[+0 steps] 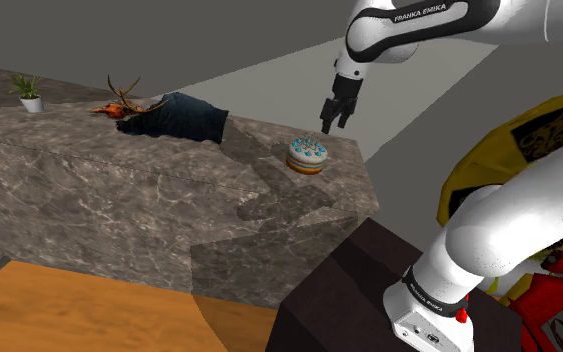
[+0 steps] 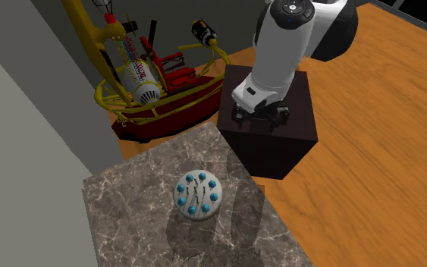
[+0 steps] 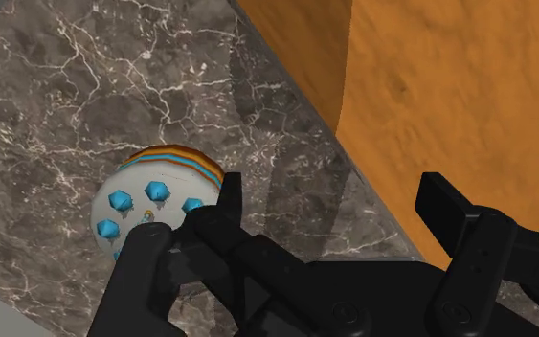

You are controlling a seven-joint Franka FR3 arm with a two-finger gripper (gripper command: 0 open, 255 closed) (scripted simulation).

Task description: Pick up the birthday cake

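The birthday cake point(image 1: 307, 156) is small and round, white on top with blue drops and candles, and banded orange and blue on its side. It stands on the dark marble counter point(image 1: 119, 190) near the corner closest to the stand. My black gripper point(image 1: 335, 114) hangs in the air above the cake, a little toward the shoulder view's right, open and holding nothing. In the second exterior view the cake point(image 2: 197, 194) is seen from above and the gripper point(image 2: 259, 119) shows in front of the dark stand, beyond the counter's edge. In the wrist view the cake point(image 3: 157, 191) lies beyond and outside the left finger point(image 3: 217, 218) of the gripper point(image 3: 329, 199).
A dark bundle with antler-like orange pieces point(image 1: 169, 115) and a small potted plant point(image 1: 29, 94) sit at the counter's far end. The dark stand point(image 2: 268, 114) is beside the counter. A red and yellow cluttered object point(image 2: 155, 83) stands behind it. Wooden floor point(image 2: 371, 152) surrounds them.
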